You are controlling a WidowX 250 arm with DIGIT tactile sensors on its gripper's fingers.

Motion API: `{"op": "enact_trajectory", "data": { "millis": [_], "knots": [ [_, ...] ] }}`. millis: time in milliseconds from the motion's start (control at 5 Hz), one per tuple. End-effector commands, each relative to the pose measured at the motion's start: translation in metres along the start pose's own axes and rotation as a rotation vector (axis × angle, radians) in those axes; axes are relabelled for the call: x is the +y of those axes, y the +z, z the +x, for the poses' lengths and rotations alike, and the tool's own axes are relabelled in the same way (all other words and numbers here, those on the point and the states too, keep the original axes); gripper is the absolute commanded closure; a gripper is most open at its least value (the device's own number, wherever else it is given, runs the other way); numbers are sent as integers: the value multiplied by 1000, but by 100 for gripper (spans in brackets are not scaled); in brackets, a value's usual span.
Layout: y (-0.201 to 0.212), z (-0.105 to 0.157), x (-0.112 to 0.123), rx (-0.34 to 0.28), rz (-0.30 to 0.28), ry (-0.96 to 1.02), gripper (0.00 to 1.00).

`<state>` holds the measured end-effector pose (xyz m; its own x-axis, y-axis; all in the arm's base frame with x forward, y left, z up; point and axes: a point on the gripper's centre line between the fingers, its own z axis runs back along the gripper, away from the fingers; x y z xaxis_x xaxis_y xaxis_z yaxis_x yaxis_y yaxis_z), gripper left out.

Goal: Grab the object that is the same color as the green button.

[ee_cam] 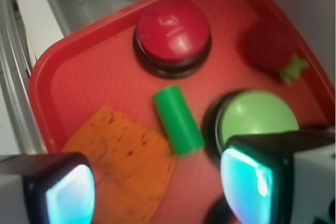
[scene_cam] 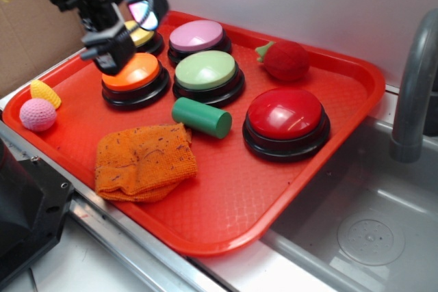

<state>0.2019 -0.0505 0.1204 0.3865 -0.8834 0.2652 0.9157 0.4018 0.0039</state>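
The small dark green wooden cylinder [scene_cam: 201, 117] is lying on its side just in front of the pale green domed button [scene_cam: 207, 72]. The pincer [ee_cam: 155, 190] is hovering spread and empty, apart from it. It should descend with the fingers straddling the cylinder's round sides, avoiding the button.

No legible text, label, brand, number or sign is showing in either view. The large round red domed button [ee_cam: 173, 30], at 12 o'clock in the wrist view, is carrying only pale glare marks, not characters. The red plastic tray [scene_cam: 328, 141] is bearing a moulded texture only.
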Motion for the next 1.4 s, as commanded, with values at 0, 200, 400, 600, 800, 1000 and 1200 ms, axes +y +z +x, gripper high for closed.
{"op": "enact_trajectory", "data": {
  "millis": [0,200,400,600,800,1000,1200],
  "knots": [
    [-38,20,-2,-18,53,-198,0],
    [-54,23,-2,20,87,-231,0],
    [-69,22,4,24,64,-221,0],
    [-86,23,11,33,46,-216,0],
    [-92,21,14,39,49,-199,0],
    [-99,19,15,44,51,-205,0],
    [-98,19,15,-9,60,-234,53]
  ]
}}
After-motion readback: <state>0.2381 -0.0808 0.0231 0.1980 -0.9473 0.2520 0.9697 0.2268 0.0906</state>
